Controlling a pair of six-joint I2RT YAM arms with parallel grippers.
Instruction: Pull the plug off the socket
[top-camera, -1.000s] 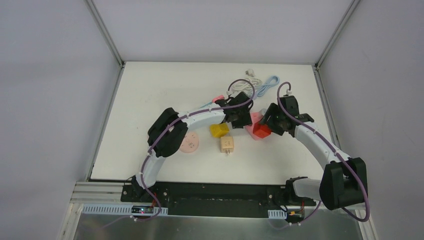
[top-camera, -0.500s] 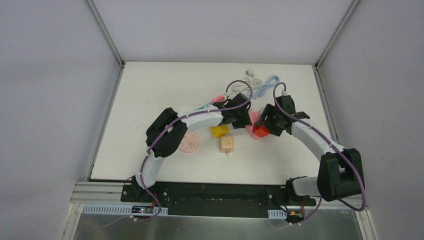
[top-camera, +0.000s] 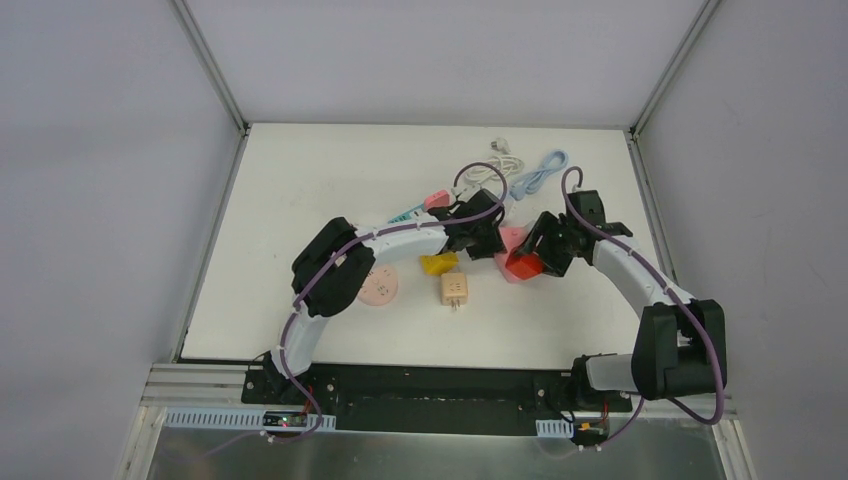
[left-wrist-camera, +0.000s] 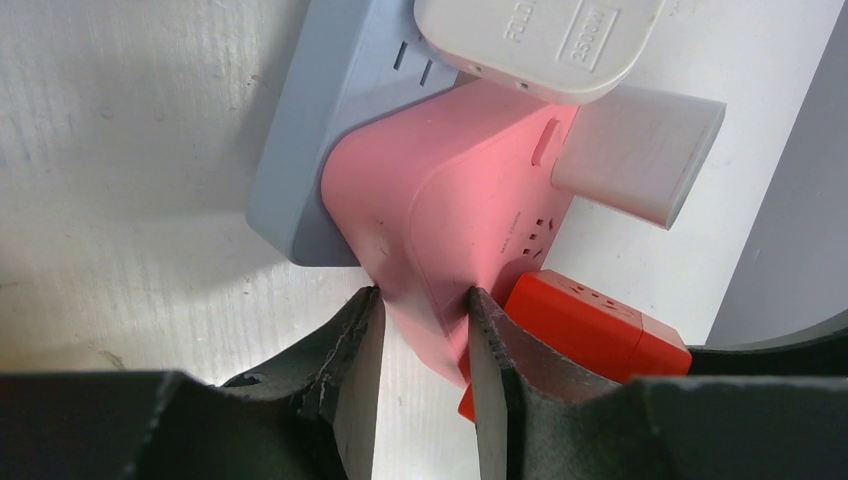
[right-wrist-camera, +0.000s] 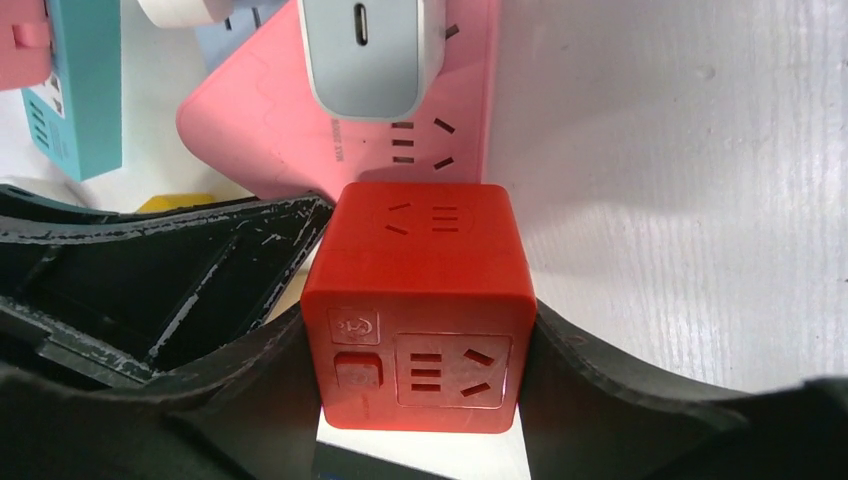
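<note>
On the white worktop (top-camera: 300, 200) right of centre, I see my left claw (left-wrist-camera: 418, 325) pinching the pink socket strip (left-wrist-camera: 450, 200) while my right claw (right-wrist-camera: 420, 340) clamps the red cube plug (right-wrist-camera: 420, 250), which sits against the strip's edge.

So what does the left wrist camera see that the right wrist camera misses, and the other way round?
Only the left wrist view: the left gripper pinching a corner of the pink socket block, and the 2500W print on a white plug. Only the right wrist view: the right gripper clamped on the red cube, and a teal strip. Both: that pink socket block and the red cube.
</note>
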